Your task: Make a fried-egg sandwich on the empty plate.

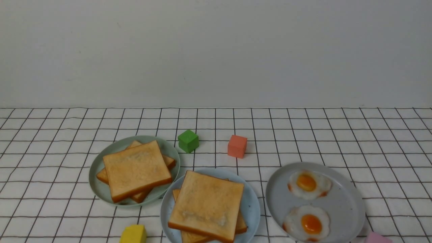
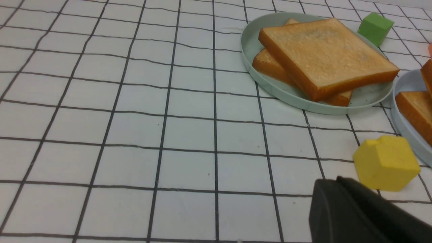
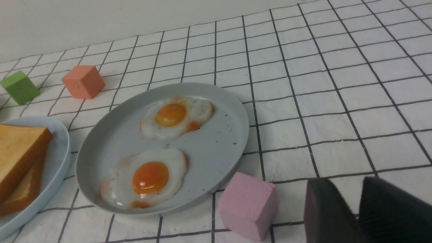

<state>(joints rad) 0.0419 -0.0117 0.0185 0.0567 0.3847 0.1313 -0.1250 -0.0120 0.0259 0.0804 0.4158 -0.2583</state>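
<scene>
Covering the desk: white cloth [image 1: 371,141] with a black grid; plain pale wall [image 1: 216,50] behind.
Task plate: round pale sky-blue plate [image 1: 251,206], near centre, bearing two stacked golden toast slices [image 1: 207,204].
Left: sage-green plate [image 1: 98,168] of toast; yellow block [image 1: 133,234] near.
Right: grey plate [image 1: 341,202] with two fried eggs [image 1: 308,184]; pink cube [image 3: 248,204].
Far: green cube [image 1: 188,141], salmon cube [image 1: 237,146].
Left jaws: clenched, empty.
Right jaws: slightly parted, grasping nothing.

My table [image 1: 371,135], under its white grid cloth, fills the frame's lower half. On it sit a green plate [image 1: 101,189], blue plate [image 1: 251,202] and grey plate [image 1: 344,202]. Green cube [image 1: 188,141] and coral cube [image 1: 237,146] mid-frame; yellow block [image 1: 133,234] and pink block [image 1: 377,238] at the bottom edge.
</scene>
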